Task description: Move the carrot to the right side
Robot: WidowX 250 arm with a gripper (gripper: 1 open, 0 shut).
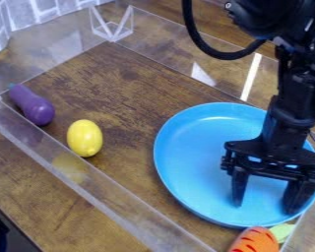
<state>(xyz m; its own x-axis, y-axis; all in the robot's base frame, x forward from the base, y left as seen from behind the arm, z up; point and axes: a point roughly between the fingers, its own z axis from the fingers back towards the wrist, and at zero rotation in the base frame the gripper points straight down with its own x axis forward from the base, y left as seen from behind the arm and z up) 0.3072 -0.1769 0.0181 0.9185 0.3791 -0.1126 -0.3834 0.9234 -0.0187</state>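
Observation:
The carrot [256,241] lies at the bottom edge of the camera view, just past the front rim of the blue plate [193,162]; only its orange striped body and a bit of light-green top show. My gripper [271,189] hangs over the plate's right part, directly behind the carrot, fingers spread apart and pointing down, holding nothing. One fingertip [239,194] reaches near the plate's surface.
A yellow lemon-shaped toy [84,138] and a purple eggplant toy [31,104] lie on the wooden tabletop at left. A clear plastic wall [68,162] runs along the front-left edge, and another clear panel stands at the back.

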